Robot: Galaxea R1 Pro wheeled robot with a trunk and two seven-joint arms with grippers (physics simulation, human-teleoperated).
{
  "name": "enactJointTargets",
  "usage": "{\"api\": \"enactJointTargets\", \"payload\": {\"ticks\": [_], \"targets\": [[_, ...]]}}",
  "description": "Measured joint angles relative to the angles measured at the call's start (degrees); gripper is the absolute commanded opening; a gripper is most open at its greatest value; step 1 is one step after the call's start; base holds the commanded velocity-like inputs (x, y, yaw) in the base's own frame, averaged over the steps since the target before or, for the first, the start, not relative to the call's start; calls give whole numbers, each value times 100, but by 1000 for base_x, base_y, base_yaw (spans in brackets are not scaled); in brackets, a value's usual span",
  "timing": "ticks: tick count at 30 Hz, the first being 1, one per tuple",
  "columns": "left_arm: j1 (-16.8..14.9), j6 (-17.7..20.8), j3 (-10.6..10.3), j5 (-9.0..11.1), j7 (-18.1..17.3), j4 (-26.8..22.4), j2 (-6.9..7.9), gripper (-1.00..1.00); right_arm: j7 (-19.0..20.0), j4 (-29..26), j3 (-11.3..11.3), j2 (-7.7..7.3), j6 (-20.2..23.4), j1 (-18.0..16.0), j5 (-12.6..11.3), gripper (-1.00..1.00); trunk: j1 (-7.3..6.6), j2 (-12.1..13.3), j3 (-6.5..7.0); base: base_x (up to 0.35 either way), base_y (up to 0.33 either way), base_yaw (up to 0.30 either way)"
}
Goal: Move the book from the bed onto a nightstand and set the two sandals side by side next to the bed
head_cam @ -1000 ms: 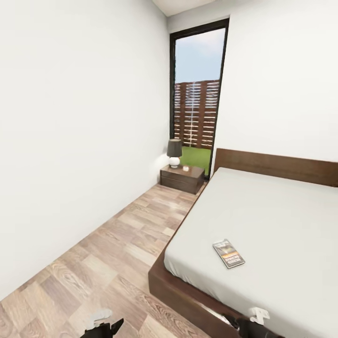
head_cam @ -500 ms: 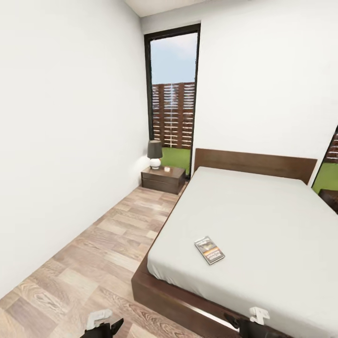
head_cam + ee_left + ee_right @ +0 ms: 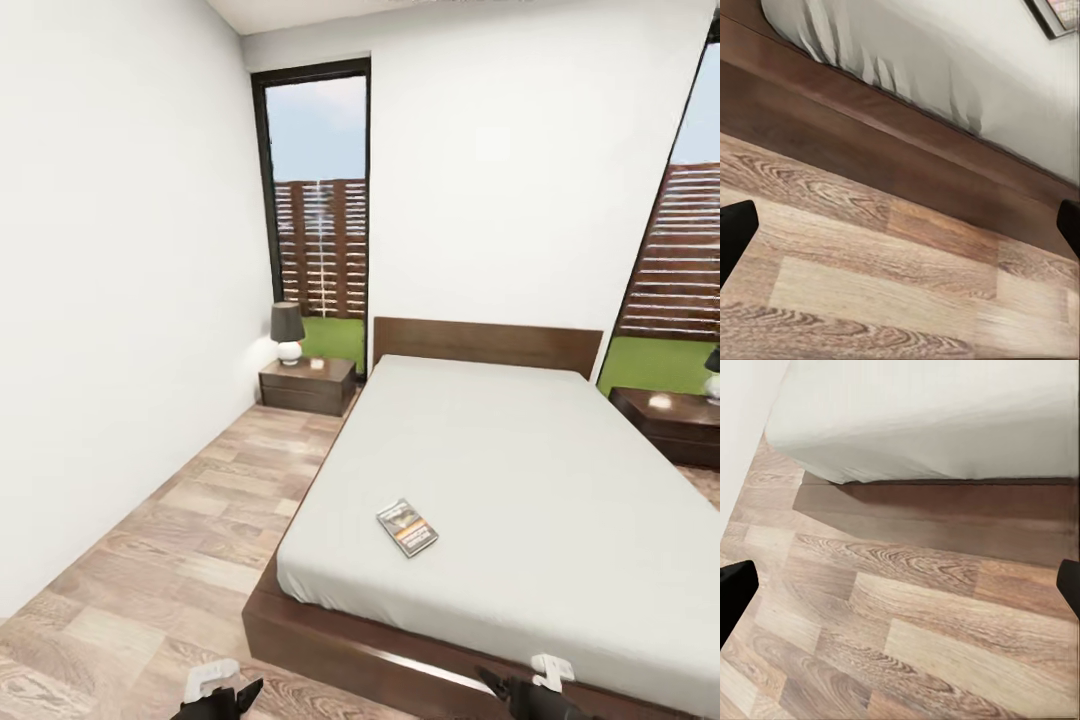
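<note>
The book (image 3: 407, 527), a thin dark paperback with an orange band, lies flat near the foot corner of the bed (image 3: 520, 480), on its light-grey mattress. A corner of the book (image 3: 1063, 10) also shows in the left wrist view, above the bed's dark frame (image 3: 870, 127). One nightstand (image 3: 307, 384) stands left of the headboard, another nightstand (image 3: 668, 420) on the right. My left gripper (image 3: 225, 695) hangs low over the floor, and my right gripper (image 3: 515, 688) is at the bed's foot. Both are open and hold nothing. The sandals are out of view.
A dark-shaded lamp (image 3: 287, 331) sits on the left nightstand. Tall dark-framed windows (image 3: 318, 230) flank the bed. A strip of wood-plank floor (image 3: 170, 560) runs between the white left wall and the bed. The right wrist view looks at floor planks and the mattress edge (image 3: 930, 427).
The camera has swung to the right, so the bed, book and left nightstand sit further left in the picture. The right window and right nightstand have come into view. The grippers are unchanged.
</note>
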Motion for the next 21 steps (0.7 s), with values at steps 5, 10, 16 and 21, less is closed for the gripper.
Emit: {"api": "enactJointTargets", "payload": {"ticks": [5, 10, 16, 21], "targets": [[0, 0, 0, 0, 0, 0, 0, 100, 0, 0, 0, 0, -1, 2, 0, 100, 0, 0, 14, 0, 0, -286], [0, 0, 0, 0, 0, 0, 0, 100, 0, 0, 0, 0, 0, 0, 0, 100, 0, 0, 28, 0, 0, -286], [0, 0, 1, 0, 0, 0, 0, 100, 0, 0, 1, 0, 0, 0, 0, 100, 0, 0, 45, 0, 0, -286], [0, 0, 0, 0, 0, 0, 0, 100, 0, 0, 0, 0, -1, 1, 0, 100, 0, 0, 59, 0, 0, -286]]}}
